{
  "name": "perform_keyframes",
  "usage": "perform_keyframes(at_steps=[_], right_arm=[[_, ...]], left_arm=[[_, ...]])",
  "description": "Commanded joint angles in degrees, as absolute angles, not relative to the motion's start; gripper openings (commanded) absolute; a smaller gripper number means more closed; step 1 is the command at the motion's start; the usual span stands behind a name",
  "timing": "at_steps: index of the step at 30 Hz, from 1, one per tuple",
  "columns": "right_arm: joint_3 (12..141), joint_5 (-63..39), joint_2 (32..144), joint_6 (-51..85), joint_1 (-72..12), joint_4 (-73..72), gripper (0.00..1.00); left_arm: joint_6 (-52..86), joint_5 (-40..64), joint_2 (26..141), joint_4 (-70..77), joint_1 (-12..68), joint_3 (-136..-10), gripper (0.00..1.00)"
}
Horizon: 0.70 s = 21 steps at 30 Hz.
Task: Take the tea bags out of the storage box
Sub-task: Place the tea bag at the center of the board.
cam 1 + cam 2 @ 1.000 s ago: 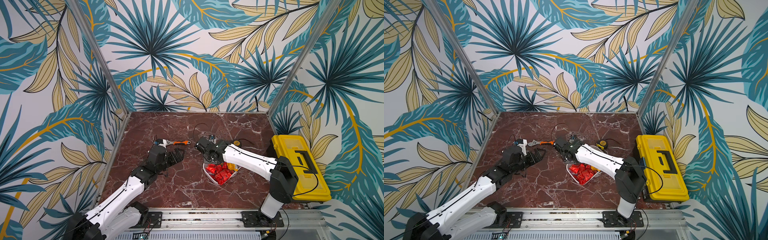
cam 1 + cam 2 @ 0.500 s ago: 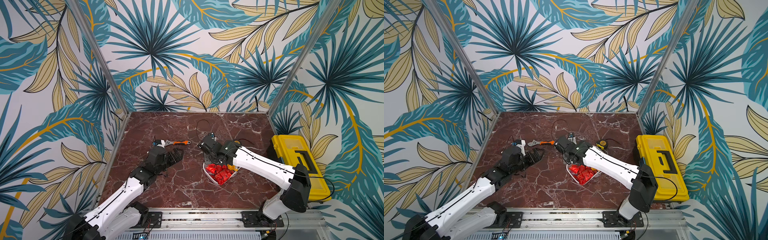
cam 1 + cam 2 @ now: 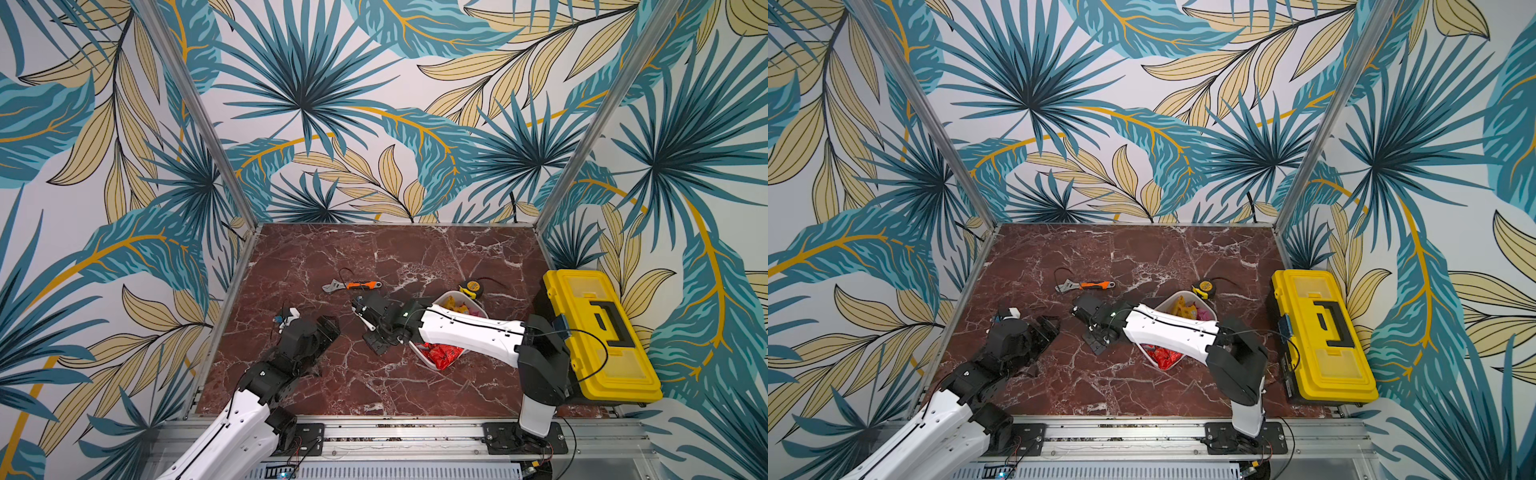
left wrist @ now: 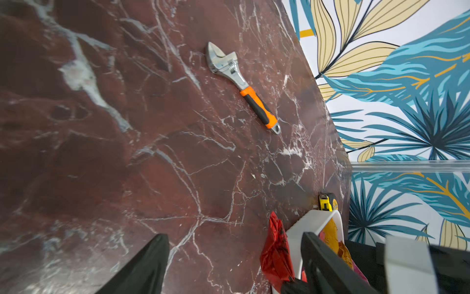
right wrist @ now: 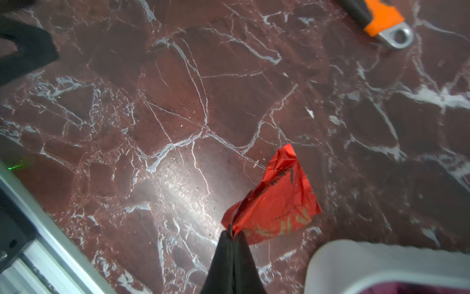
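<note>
Just beside the storage box (image 5: 368,257), one red tea bag (image 5: 277,201) is pinched by the right gripper (image 5: 230,233); the left gripper (image 4: 232,240) is held open. Other tea bags (image 3: 442,353) are not yet removed.

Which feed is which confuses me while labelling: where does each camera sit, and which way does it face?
Top views: high in front, looking down at the table and back wall; left arm and right arm show.
Left wrist: on the left arm, looking low across the table at wrench and storage box; open left gripper shows.
Right wrist: on the right arm, looking down at the table; right gripper shut on a red tea bag.
Shared: the wrench, in all.
</note>
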<state>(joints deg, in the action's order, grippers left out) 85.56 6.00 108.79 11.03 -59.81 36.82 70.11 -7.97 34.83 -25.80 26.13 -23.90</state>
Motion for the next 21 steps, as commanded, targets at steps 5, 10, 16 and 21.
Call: perform_keyframes(at_steps=[5, 10, 16, 21], right_arm=[[91.3, 3.8, 116.1, 3.4, -60.8, 34.2, 0.0], [91.7, 2.3, 117.6, 3.3, -60.8, 33.5, 0.1], [90.7, 2.0, 116.6, 4.6, -60.8, 32.3, 0.26], [87.2, 1.7, 109.1, 9.0, -60.8, 28.8, 0.34]], left_arm=[[72.3, -9.3, 29.1, -34.6, 25.6, -21.0, 0.84], [71.5, -8.5, 29.1, -34.4, 25.5, -20.5, 0.79], [70.5, -7.7, 29.1, -33.5, 25.5, -19.9, 0.77], [66.8, -5.2, 30.5, -30.0, 25.3, -19.9, 0.77]])
